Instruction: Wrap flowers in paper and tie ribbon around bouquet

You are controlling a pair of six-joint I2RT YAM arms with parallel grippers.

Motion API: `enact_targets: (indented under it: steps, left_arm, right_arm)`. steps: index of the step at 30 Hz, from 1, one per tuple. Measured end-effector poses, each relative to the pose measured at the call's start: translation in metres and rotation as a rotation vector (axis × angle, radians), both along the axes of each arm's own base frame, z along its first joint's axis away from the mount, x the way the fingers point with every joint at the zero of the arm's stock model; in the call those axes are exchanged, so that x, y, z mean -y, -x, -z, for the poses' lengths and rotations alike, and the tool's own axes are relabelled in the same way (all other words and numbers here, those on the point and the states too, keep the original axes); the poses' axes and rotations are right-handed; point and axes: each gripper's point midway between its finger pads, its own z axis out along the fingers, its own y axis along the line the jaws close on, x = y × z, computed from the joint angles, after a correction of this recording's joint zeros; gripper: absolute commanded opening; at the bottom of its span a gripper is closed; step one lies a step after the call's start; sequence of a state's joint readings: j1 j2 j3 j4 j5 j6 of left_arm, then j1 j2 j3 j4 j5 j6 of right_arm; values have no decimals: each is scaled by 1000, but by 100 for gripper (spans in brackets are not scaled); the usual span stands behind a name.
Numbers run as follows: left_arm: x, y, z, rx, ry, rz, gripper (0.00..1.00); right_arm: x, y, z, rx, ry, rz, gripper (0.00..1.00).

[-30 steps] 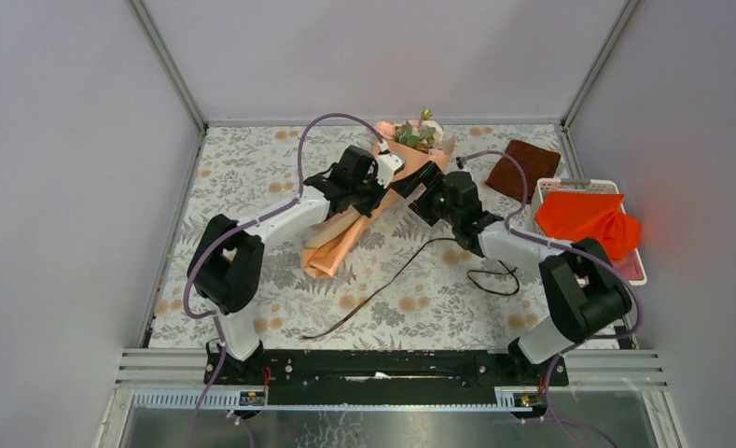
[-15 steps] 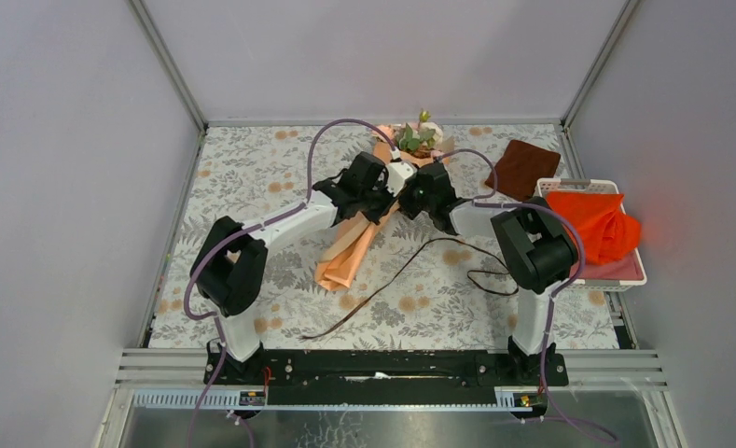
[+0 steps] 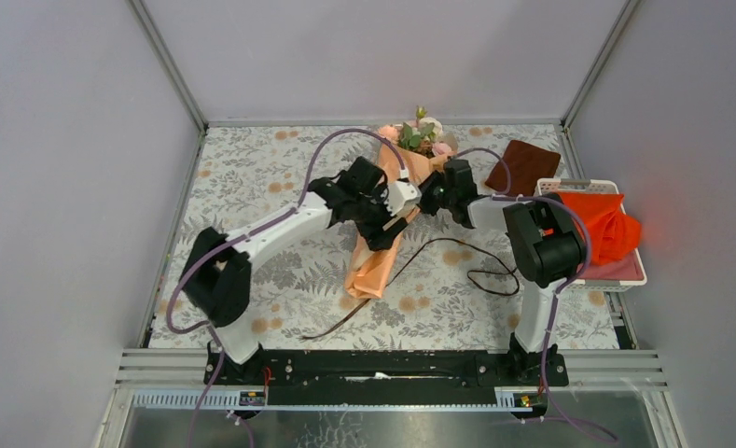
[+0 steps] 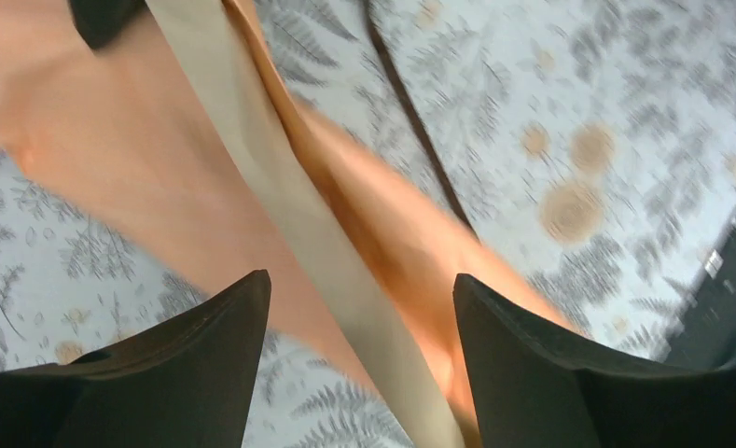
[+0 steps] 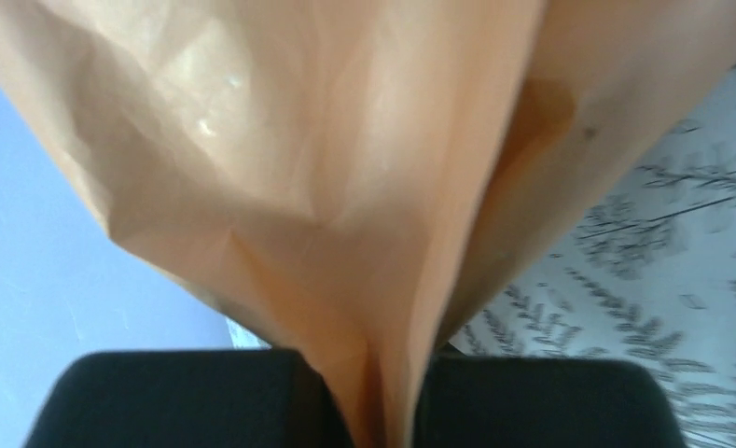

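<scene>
While left tool [image 4: 359, 289] gapes astride the bouquet [image 3: 368, 271], right tool [image 5: 373, 378] pinches it.

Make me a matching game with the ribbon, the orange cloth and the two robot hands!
1 ribbon
2 orange cloth
3 left gripper
4 right gripper

A shut on the paper
B in the white basket
C open, one finger on each side of the paper
D lying on the table

Pairs: 1-D, 2-B, 3-C, 4-A

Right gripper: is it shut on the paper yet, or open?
Shut. In the right wrist view the right gripper pinches the paper between its fingers.
</scene>
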State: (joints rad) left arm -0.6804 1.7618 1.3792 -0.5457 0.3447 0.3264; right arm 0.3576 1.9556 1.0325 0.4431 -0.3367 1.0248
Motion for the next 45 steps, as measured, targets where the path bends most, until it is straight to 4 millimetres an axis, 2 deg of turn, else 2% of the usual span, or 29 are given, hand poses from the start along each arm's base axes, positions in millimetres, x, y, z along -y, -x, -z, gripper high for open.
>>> enact_targets:
  steps: [4, 6, 8, 13, 15, 16, 20, 27, 29, 32, 33, 36, 38, 42, 45]
  left_arm:
    - [-27, 45, -21, -13, -24, 116, 79]
    - [-43, 71, -19, -21, -45, 163, 78]
    - [-60, 97, -1, -57, -96, 208, 79]
    - [-92, 178, 79, -215, -328, 382, 86]
    - [-105, 198, 97, -237, -406, 433, 87]
    - [-110, 200, 101, -238, -427, 438, 87]
    - [-110, 193, 104, -195, -454, 433, 83]
    - [-113, 194, 113, -65, -553, 478, 57]
    - [-115, 196, 115, -61, -569, 482, 42]
    - [-118, 196, 116, -52, -587, 477, 4]
    - [-118, 194, 116, -41, -594, 476, 0]
    - [-121, 182, 114, 10, -609, 448, 0]
    - [-126, 165, 112, 32, -611, 397, 0]
    - [-156, 111, 111, 29, -627, 197, 0]
    - [-178, 70, 112, 26, -625, 55, 0]
  right_arm:
    - [19, -5, 3, -13, 57, -28, 0]
    - [24, -10, -2, -5, 82, -49, 0]
    - [29, -17, -8, 9, 103, -67, 0]
    - [37, -25, -9, 15, 149, -109, 0]
    - [39, -23, -6, 8, 168, -122, 0]
    - [41, -22, -5, 5, 177, -128, 0]
    - [43, -19, -3, 2, 197, -144, 0]
    - [44, -18, -2, -1, 214, -158, 0]
    - [44, -18, -3, -4, 216, -160, 0]
    - [43, -19, -7, 0, 217, -164, 0]
    - [44, -20, -8, -3, 219, -166, 0]
    - [44, -19, -12, -11, 231, -179, 0]
    - [42, -17, -16, -17, 231, -203, 0]
    - [37, -11, -26, -19, 218, -264, 0]
    - [36, -2, -26, -32, 213, -309, 0]
